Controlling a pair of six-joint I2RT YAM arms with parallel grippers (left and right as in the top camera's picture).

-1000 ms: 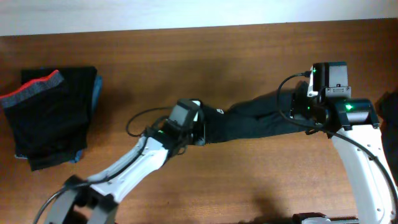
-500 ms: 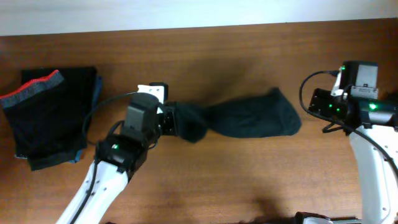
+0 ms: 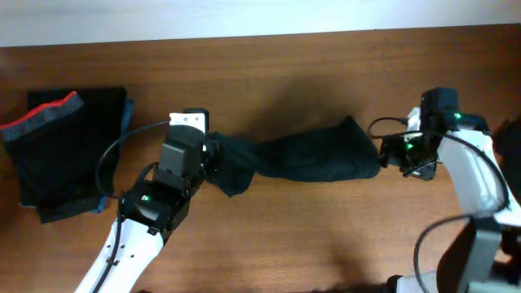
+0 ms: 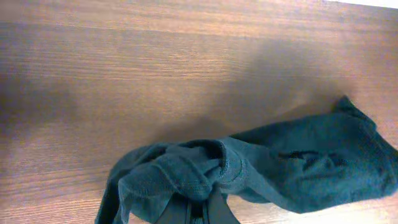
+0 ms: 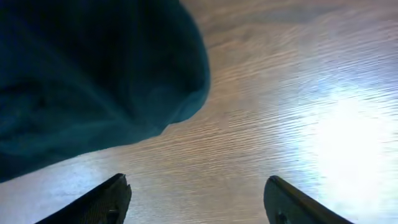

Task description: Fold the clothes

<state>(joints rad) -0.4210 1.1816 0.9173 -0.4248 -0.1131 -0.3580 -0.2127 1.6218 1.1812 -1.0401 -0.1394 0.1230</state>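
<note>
My left gripper (image 4: 199,210) pinches the bunched end of the black garment (image 3: 317,155); my right gripper (image 5: 196,190), spread and empty, should take the far end low and pull evenly.

You have three black garments to count: one long plain garment (image 3: 317,156) across the middle of the surface (image 3: 285,73); two stacked at the left, one garment with a red-and-grey waistband (image 3: 49,114) and one garment with a blue edge (image 3: 126,122); one dark shape (image 3: 511,138) at the right border, which you cannot count as clothing or not; two arms, a left arm (image 3: 138,236) and a right arm (image 3: 476,183); two hands, one left hand (image 3: 213,157) and one right hand (image 3: 387,155); one surface.
</note>
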